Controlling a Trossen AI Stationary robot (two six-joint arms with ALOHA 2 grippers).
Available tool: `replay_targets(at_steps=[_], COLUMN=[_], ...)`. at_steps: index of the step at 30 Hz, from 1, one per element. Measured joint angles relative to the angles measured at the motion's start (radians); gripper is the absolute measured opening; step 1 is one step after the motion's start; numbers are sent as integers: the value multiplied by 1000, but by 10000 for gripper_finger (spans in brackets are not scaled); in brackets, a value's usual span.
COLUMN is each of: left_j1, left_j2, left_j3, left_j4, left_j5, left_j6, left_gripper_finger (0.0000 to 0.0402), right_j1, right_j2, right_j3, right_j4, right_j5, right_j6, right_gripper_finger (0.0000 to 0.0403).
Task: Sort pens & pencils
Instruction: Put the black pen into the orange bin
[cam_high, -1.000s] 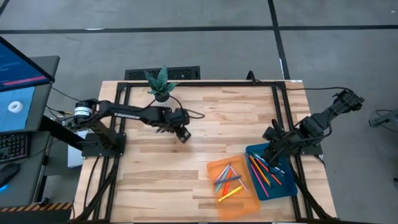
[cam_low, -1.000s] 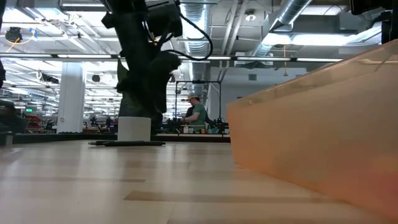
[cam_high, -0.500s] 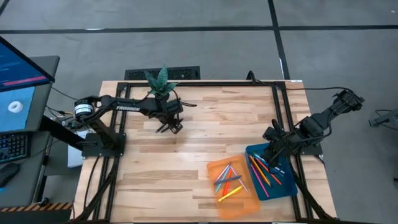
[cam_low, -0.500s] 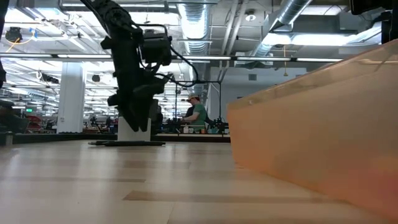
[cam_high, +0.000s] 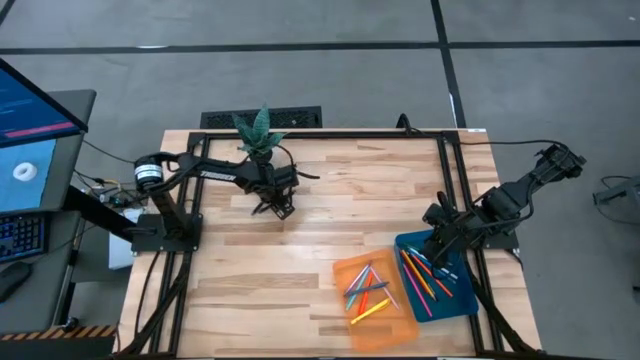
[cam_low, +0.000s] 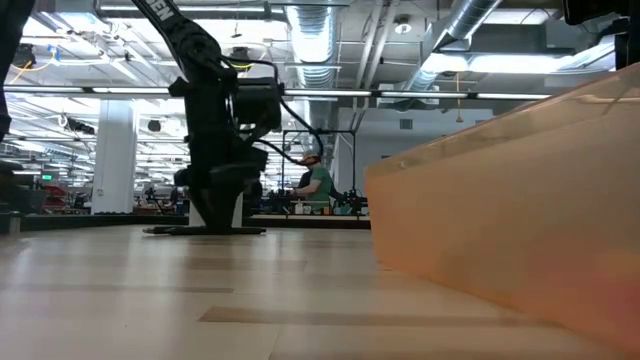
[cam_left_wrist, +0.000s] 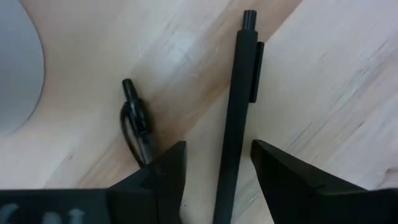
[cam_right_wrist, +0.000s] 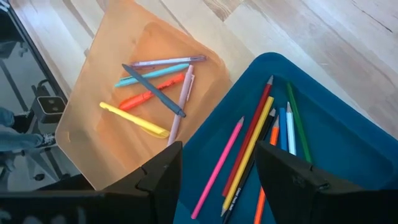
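Observation:
A black pen (cam_left_wrist: 236, 112) lies flat on the wooden table, clip side up. My left gripper (cam_left_wrist: 217, 168) points down over it, open, with one finger on each side of the pen's barrel and a gap to both. In the high view this gripper (cam_high: 278, 207) is just near of the potted plant. My right gripper (cam_right_wrist: 217, 155) hangs open and empty above the blue tray (cam_right_wrist: 348, 155), which holds several coloured pencils (cam_right_wrist: 252, 146). The orange tray (cam_right_wrist: 93, 124) beside it holds several pens (cam_right_wrist: 155, 87).
A potted plant (cam_high: 258, 135) stands at the table's far edge, its grey pot (cam_left_wrist: 15, 62) close to my left gripper. A second pen lies beside the first. The orange tray's wall (cam_low: 500, 200) fills the low view's right side. A person sits far behind.
My left gripper has come down toward the table and has gone toward its left edge and the potted plant, turning a little on the way.

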Motion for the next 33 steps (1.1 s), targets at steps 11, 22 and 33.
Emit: replay_targets(at_steps=[11,22,33], left_j1=[-22,-133,-379], left_j2=[4,10,8], left_j3=[23,112,415], left_j4=[-76,-106,-97], left_j5=[38,117,50], left_j6=[-32,-200,-414], left_gripper_finger=[45,9,15], right_j1=[0,0,0], right_j2=[0,0,0], right_j3=[0,0,0], right_j4=[0,0,0], right_j5=[0,0,-1], right_j6=[0,-8,-34], right_gripper_finger=[221,221,221])
